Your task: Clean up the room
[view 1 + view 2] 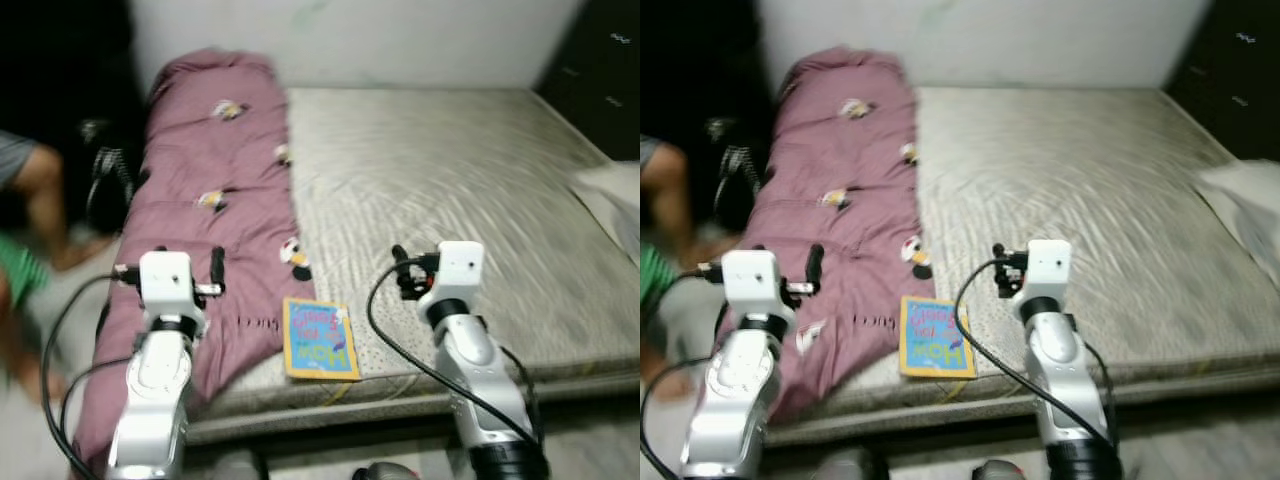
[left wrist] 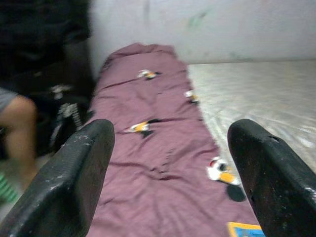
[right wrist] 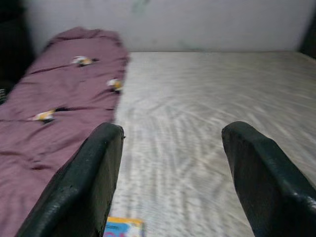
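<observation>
Thin yellow-and-blue picture book (image 1: 320, 340) lies flat at mattress (image 1: 470, 190) front edge, beside mauve quilt (image 1: 215, 200). Prob light, stiff; pinch overhanging edge. Left gripper (image 2: 168, 173) & right gripper (image 3: 170, 173) both spread, holding nothing.

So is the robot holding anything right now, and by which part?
Nothing is held. Both the left gripper and the right gripper are open above the bed.

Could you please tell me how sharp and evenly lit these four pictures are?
Eye views: soft motion blur, the book title unreadable, corners dark. Left wrist view: sharp fingers, blurred background, person's leg in shade. Right wrist view: mattress evenly lit, slightly soft.
</observation>
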You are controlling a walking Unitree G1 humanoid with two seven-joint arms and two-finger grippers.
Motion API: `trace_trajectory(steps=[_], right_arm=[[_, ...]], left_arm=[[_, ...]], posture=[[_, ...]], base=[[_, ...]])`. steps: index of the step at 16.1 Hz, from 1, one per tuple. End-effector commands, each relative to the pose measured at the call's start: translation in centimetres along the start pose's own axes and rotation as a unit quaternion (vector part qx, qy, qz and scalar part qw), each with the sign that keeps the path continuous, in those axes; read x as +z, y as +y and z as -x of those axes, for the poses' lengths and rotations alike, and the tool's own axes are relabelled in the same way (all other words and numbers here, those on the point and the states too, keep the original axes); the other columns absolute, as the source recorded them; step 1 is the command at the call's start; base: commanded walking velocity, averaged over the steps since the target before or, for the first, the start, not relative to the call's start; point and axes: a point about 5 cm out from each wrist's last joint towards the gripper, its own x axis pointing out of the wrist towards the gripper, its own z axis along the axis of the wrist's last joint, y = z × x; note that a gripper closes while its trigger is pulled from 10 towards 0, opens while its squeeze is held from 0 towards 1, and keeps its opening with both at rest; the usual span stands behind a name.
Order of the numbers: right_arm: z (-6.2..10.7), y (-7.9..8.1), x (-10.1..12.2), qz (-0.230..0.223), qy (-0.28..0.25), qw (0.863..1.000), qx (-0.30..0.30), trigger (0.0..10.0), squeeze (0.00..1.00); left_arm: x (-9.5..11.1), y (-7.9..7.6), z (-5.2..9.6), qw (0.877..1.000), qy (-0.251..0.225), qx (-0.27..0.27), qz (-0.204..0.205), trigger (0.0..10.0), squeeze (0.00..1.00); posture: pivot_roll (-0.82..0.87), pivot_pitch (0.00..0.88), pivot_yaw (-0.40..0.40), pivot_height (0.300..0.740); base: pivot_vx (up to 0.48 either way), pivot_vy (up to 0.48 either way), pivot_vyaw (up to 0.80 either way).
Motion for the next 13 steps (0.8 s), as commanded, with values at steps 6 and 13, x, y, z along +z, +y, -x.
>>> trace_trajectory(steps=[6, 13], right_arm=[[-0.2, -0.41, 0.44, 0.01, -0.008, 1.0, -0.01, 10.0, 0.0], [-0.15, 0.08, 0.49, 0.024, -0.011, 1.0, 0.007, 10.0, 0.0]], left_arm=[[0.98, -0.26, -0.21, 0.999, -0.008, -0.029, 0.036, 10.0, 0.0], [0.71, 0.08, 0.23, 1.0, -0.008, -0.002, 0.001, 10.0, 0.0]], posture=[[0.03, 0.028, -0.024, 0.74], [0.03, 0.037, -0.027, 0.74]], base=[[0.0, 0.0, -0.27], [0.0, 0.0, 0.07]])
